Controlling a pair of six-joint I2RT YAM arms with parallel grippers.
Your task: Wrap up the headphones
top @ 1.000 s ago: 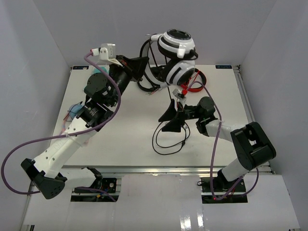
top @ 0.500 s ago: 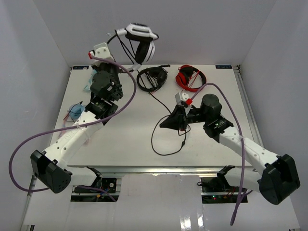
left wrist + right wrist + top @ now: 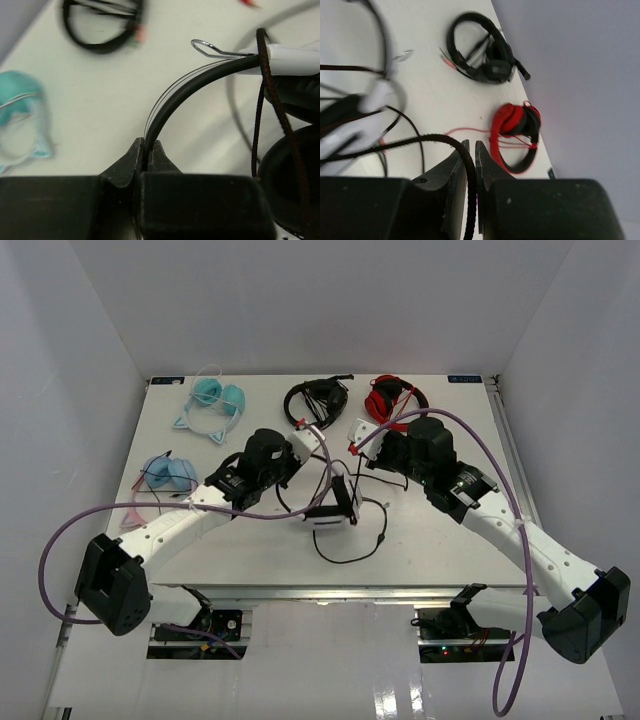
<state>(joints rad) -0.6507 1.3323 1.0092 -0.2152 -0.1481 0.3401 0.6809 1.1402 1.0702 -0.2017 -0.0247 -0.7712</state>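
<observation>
Left wrist view: the left gripper [image 3: 147,150] is clenched on the headband [image 3: 200,85] of the headphones [image 3: 332,508], now lowered from mid-air to the table's middle. At their 2 o'clock the right gripper [image 3: 471,150], open a moment ago, pinches the cable [image 3: 432,136], so winding can probably begin.

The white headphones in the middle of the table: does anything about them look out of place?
Only the cable: it sprawls unwrapped in a loose loop on the table beside the headphones, with the right gripper pinching one stretch.
</observation>
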